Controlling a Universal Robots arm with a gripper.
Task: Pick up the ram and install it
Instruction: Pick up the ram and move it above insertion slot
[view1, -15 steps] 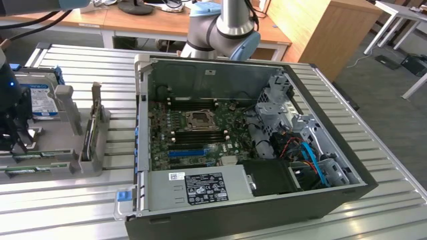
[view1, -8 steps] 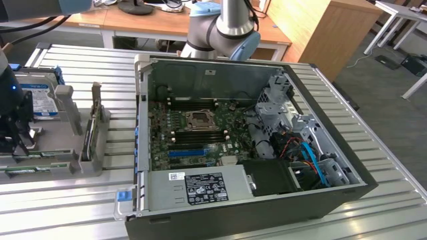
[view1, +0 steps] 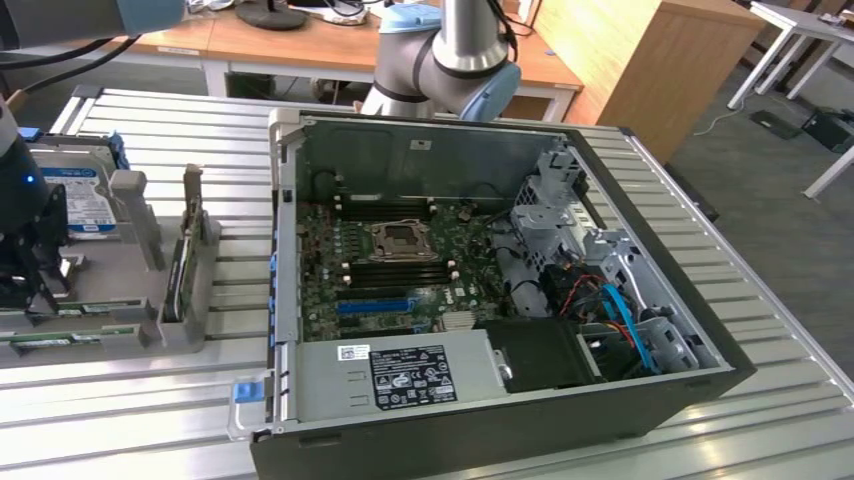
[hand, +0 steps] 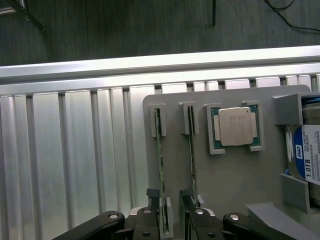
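Observation:
Two ram sticks stand edge-on in slots of a grey fixture plate (hand: 230, 175). In the wrist view one ram stick (hand: 159, 150) runs down between my gripper's (hand: 169, 214) black fingers (hand: 151, 212), close to one of them. The other ram stick (hand: 191, 150) runs behind the second finger. The gripper is open and holds nothing. In the exterior view the gripper (view1: 30, 285) hangs over the fixture at the far left, above the green ram sticks (view1: 74, 335).
A CPU (hand: 234, 126) and a hard drive (hand: 306, 157) also sit in the fixture. The open PC case (view1: 287, 250) lies in the middle of the slatted metal table (view1: 160, 420), its motherboard (view1: 387, 270) exposed. The arm's base (view1: 447, 70) stands behind the case.

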